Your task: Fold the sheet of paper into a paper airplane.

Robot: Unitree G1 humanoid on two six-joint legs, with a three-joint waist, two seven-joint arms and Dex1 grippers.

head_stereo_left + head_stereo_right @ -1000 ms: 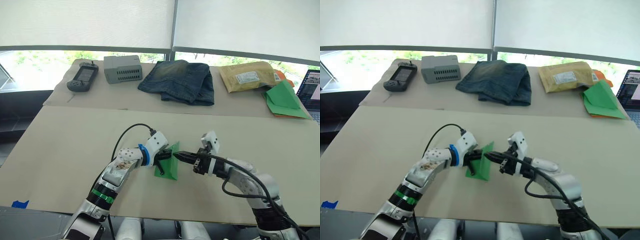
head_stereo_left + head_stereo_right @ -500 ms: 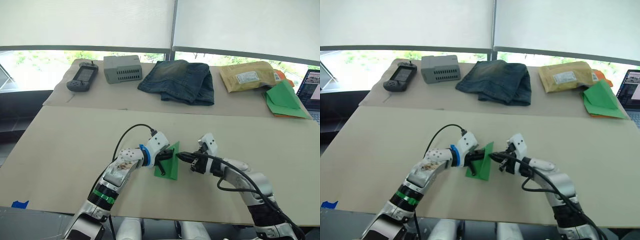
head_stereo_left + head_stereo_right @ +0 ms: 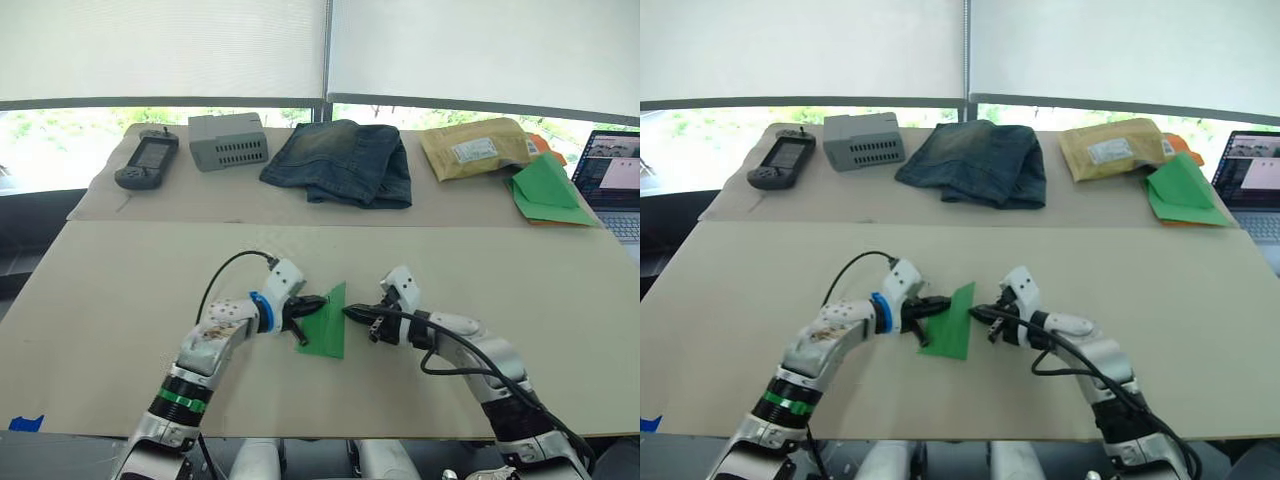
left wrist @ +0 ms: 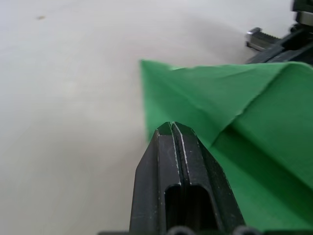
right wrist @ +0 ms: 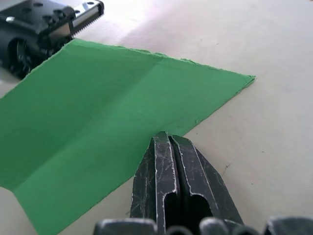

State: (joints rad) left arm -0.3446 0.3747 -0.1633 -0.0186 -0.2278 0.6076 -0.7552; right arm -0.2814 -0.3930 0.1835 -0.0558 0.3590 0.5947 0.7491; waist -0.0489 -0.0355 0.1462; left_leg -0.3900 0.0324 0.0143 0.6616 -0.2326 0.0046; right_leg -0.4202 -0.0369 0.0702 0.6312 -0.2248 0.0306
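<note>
The paper [image 3: 326,322] sits near the middle of the near table [image 3: 110,290], partly folded, with one flap raised and its point toward the far side. The left gripper [image 3: 315,301] meets it from the left, fingers pressed together; in the left wrist view their tips lie at the paper's edge, though whether they pinch a layer is hard to tell. The right gripper [image 3: 352,313] comes in from the right, its fingers also clenched together, tips just at the paper's right edge, and the right wrist view shows no paper between them.

On the far table, from left to right, lie a handheld console [image 3: 146,160], a grey box [image 3: 228,139], folded jeans [image 3: 340,161], a padded envelope [image 3: 475,148] and a green paper heap [image 3: 546,188] over an orange sheet. A laptop [image 3: 612,178] stands at the far right.
</note>
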